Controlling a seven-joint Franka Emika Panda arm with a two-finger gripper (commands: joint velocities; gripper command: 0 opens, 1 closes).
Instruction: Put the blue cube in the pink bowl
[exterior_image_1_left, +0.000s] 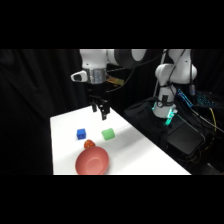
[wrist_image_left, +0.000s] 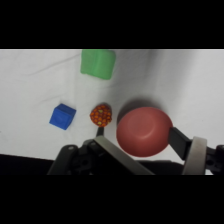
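- Nearest the side camera sits the wide, smooth salmon-pink bowl (exterior_image_1_left: 92, 161), at the front edge of the white table (exterior_image_1_left: 145, 155); I see nothing inside it, so I judge the task not yet begun in any way that counts.
- Going left to right across the side view: the small solid dark-blue cube (exterior_image_1_left: 81, 133) lies on the bare table, behind the bowl and a little to its left, clearly apart from the bowl.
- Next comes a small orange-red round thing (exterior_image_1_left: 89, 144), just beside the bowl's far rim; from here I cannot tell whether the two touch.
- Then the light-green cube (exterior_image_1_left: 108, 134), right of the blue cube, with open table between them.
- Above them I have the gripper (exterior_image_1_left: 104, 111) hanging over the table's far part, higher than both cubes and holding nothing.
- From the wrist camera the order reads blue cube (wrist_image_left: 62, 116), orange-red thing (wrist_image_left: 100, 115), pink bowl (wrist_image_left: 144, 132), with the green cube (wrist_image_left: 98, 63) farther up; the gripper's fingers (wrist_image_left: 195, 152) rise from the bottom edge spread apart, the bowl showing between them.
- What is left, as I judge it: everything. I must shift over the blue cube, descend, close on it, lift, carry it over the bowl and release, minding the orange-red thing near the bowl.
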